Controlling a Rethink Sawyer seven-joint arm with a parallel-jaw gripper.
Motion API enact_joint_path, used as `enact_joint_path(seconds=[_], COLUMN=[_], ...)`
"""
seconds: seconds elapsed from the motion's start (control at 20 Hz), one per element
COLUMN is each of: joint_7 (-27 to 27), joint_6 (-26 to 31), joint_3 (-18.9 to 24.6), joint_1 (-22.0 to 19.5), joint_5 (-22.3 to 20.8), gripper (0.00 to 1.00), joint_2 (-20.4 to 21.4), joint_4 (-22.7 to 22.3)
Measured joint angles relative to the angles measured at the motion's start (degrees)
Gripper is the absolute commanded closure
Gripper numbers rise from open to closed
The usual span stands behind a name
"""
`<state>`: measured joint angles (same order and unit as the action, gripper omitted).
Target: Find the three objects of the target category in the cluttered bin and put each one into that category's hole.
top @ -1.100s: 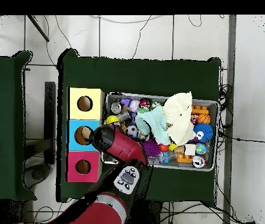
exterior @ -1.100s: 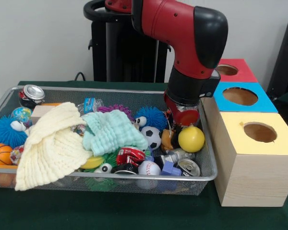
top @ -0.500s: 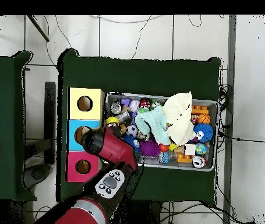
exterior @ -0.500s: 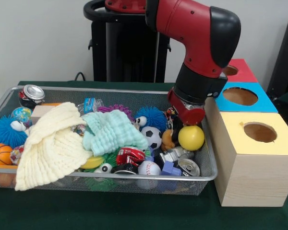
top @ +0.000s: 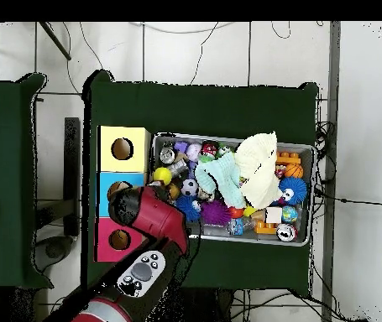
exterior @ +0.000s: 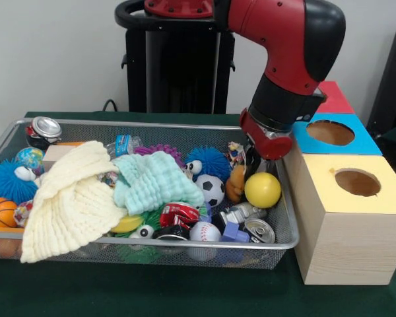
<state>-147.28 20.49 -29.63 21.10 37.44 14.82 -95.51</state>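
Green table, mesh bin | claw holds orange toy (grip partly hidden) | blue box hole just beside, to the right in the front view

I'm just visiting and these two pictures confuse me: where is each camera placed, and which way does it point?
Front view: sits across the table, facing the robot; sees the wire bin side-on, three boxes with holes at the right; the red arm comes down from above.
Overhead view: hangs above, looking straight down on bin, boxes and floor; the arm enters from the bottom.
Both share: yellow ball, cream cloth, yellow box.
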Motion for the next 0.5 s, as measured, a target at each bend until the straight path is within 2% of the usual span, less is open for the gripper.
enact_joint_path(seconds=[0.5], joint_7=[0.0], joint_6=[10.79], joint_3=[-4.41], joint_1=[1.05], joint_5=[-0.05], gripper=[1.0], joint_2=[3.08], joint_4=[0.69])
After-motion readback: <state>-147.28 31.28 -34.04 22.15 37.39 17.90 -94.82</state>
